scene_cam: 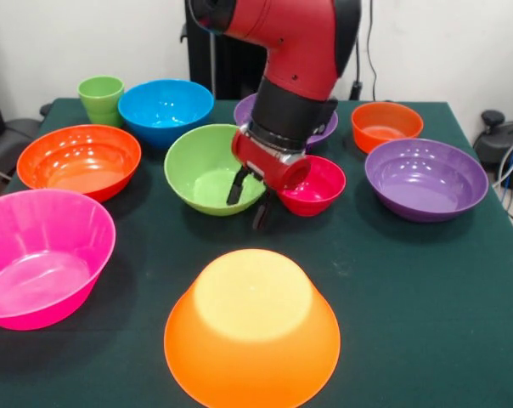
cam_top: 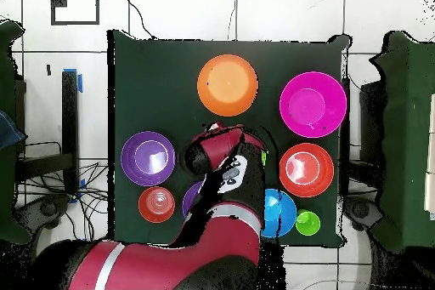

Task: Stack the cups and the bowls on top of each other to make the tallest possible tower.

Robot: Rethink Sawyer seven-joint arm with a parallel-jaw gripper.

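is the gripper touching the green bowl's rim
Cannot tell. In the front view the gripper overlaps the near right rim of the green bowl, with one of the fingers drawn over it, but depth is unclear; overhead, the arm hides the bowl.

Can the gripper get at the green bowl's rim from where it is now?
Probably yes: the gripper hangs open right at the green bowl near rim, with nothing between them; the small red bowl sits just beside.

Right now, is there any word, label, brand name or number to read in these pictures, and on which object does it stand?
None can be read: the bowls, the cup, the table and the arm show no legible text.
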